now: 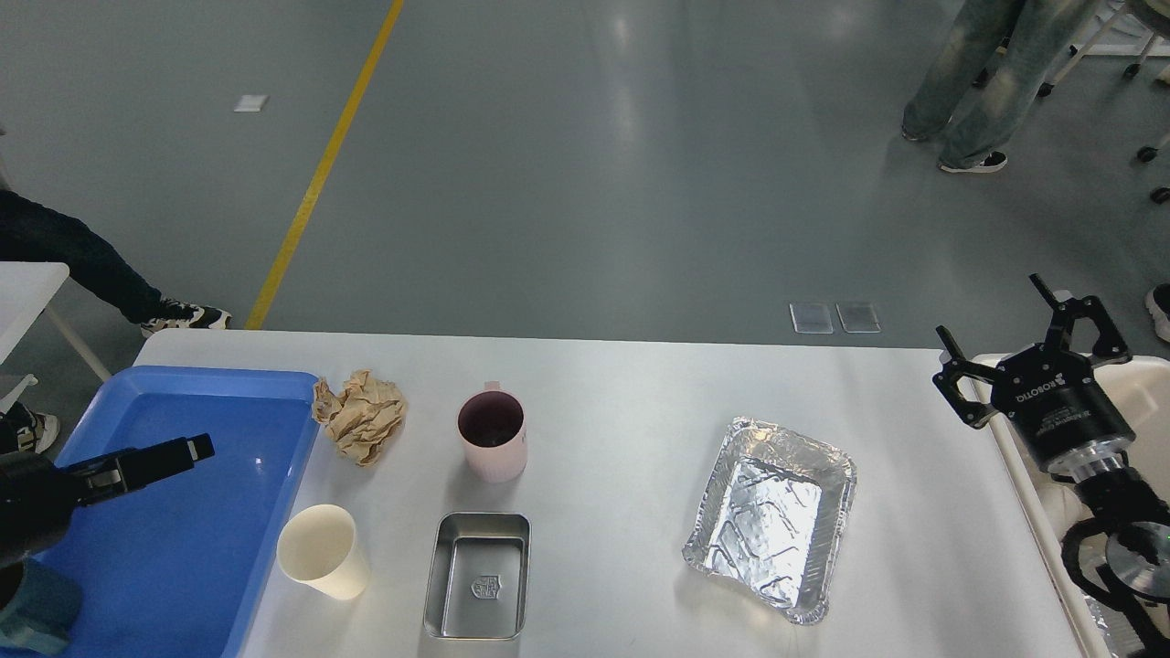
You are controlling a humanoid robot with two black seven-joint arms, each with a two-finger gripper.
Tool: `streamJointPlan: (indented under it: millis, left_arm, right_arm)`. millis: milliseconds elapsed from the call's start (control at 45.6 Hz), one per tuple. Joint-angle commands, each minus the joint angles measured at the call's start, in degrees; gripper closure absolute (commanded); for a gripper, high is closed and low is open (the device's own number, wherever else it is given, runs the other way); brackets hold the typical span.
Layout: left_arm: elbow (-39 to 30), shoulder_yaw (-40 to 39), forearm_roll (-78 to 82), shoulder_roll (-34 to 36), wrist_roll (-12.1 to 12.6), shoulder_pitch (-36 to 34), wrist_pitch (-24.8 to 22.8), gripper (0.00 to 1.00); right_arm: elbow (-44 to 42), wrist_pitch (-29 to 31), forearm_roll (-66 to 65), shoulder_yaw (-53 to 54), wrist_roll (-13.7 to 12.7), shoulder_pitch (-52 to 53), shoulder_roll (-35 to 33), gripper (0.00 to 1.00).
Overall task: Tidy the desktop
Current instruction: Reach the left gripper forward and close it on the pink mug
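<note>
The white desktop (622, 402) carries a crumpled brown paper ball (361, 417), a pink mug (494, 437), a cream paper cup (323, 551), a small steel tray (478, 574) and a crinkled foil tray (775, 517). My left gripper (187, 450) hovers over the blue tray (210, 567), left of the paper cup, holding nothing visible. It is seen edge-on, so its fingers cannot be told apart. My right gripper (992, 315) is open and empty above the desktop's right edge, well right of the foil tray.
A beige bin (1147, 393) stands off the right edge under my right arm. People's legs show on the floor at far left (82, 265) and far right (969, 82). A yellow floor line (320, 174) runs behind the table.
</note>
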Motion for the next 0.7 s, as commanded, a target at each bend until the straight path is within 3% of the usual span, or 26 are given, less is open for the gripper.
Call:
streamJointPlan:
  millis: [0, 482, 680]
  left_arm:
    - [0.0, -3.8, -0.1, 1.3, 0.0, 0.0, -1.6, 0.03]
    - [0.0, -5.4, 0.0, -1.3, 0.0, 0.2, -1.7, 0.03]
    - [0.0, -5.3, 0.2, -2.8, 0.0, 0.3, 1.9, 0.03]
  right_arm:
    - [0.1, -0.1, 0.0, 0.1, 0.0, 0.0, -0.1, 0.0]
    - [0.2, -0.3, 0.0, 0.0, 0.0, 0.0, -0.1, 0.0]
    - [0.3, -0.5, 0.0, 0.0, 0.0, 0.0, -0.1, 0.0]
